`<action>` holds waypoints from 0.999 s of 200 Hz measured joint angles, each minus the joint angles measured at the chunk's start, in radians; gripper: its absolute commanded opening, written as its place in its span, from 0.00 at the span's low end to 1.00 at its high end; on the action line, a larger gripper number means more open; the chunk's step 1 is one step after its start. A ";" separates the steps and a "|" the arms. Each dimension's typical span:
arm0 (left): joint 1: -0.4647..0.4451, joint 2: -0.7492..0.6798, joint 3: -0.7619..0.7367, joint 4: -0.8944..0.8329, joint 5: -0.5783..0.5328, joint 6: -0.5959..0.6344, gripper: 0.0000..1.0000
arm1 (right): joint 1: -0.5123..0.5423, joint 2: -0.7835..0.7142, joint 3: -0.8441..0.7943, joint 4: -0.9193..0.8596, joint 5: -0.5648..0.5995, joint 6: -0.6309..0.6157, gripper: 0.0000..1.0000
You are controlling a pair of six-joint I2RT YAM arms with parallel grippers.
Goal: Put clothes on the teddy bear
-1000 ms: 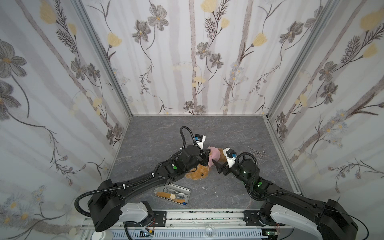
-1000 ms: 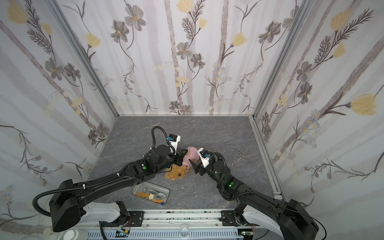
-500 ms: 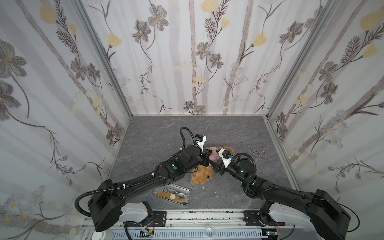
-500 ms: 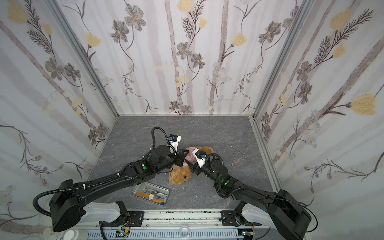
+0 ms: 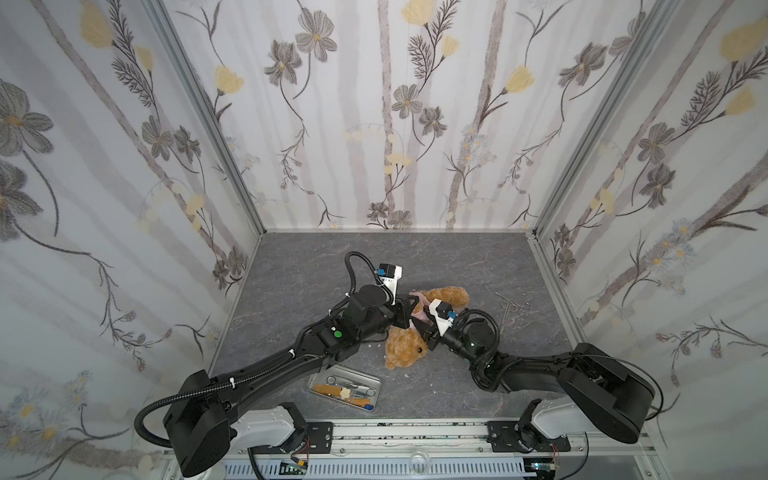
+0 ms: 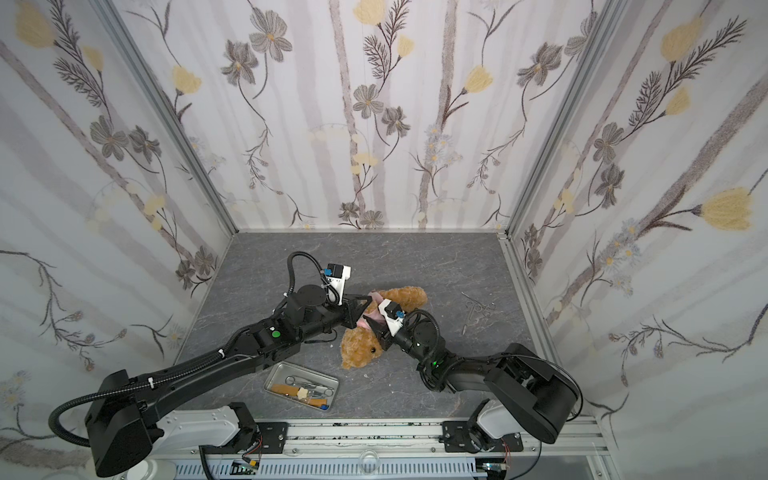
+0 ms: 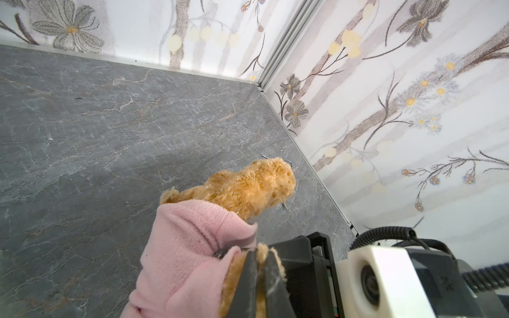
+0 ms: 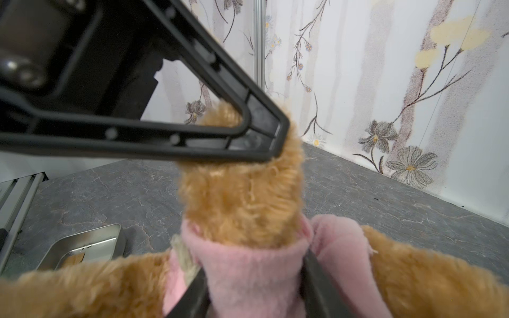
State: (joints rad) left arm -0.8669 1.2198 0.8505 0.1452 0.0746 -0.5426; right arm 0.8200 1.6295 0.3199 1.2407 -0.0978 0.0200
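The left hand point(image 7: 257, 257) was pinched shut on the paw point(image 8: 292, 154) and the right hand point(image 8: 254, 286) had closed about the pink sleeve point(image 8: 242, 247) of the bear point(image 5: 405, 347), which lay mid-way across the table point(image 5: 457, 266) and looked light, soft and floppy, best held by its limbs.

Bright, even light — soft shadows on the table point(image 5: 415, 257). Top views sharp, edges bowed; teddy bear point(image 8: 82, 289) blurs close to right wrist camera.

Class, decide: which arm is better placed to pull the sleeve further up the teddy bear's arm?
Right: right hand straddles the pink sleeve; left hand clamps the teddy bear by its paw.
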 measured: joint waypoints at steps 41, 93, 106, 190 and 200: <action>0.009 0.000 -0.022 0.004 0.016 -0.011 0.00 | 0.024 -0.006 -0.012 -0.004 0.028 0.016 0.63; 0.054 0.001 -0.045 0.086 0.063 0.035 0.00 | -0.013 -0.253 -0.012 -0.203 0.002 0.009 0.75; 0.063 0.001 -0.047 0.089 0.082 0.046 0.00 | -0.034 -0.296 -0.011 -0.245 -0.018 0.005 0.73; 0.071 0.008 -0.040 0.097 0.164 0.072 0.00 | -0.069 -0.173 0.104 -0.322 -0.193 -0.025 0.41; 0.071 0.008 -0.039 0.095 0.168 0.071 0.00 | -0.071 -0.127 0.105 -0.303 -0.208 -0.024 0.41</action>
State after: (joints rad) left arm -0.7956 1.2278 0.8120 0.2405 0.2428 -0.4713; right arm 0.7494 1.5021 0.4252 0.9382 -0.3058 -0.0044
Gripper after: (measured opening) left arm 0.052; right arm 0.414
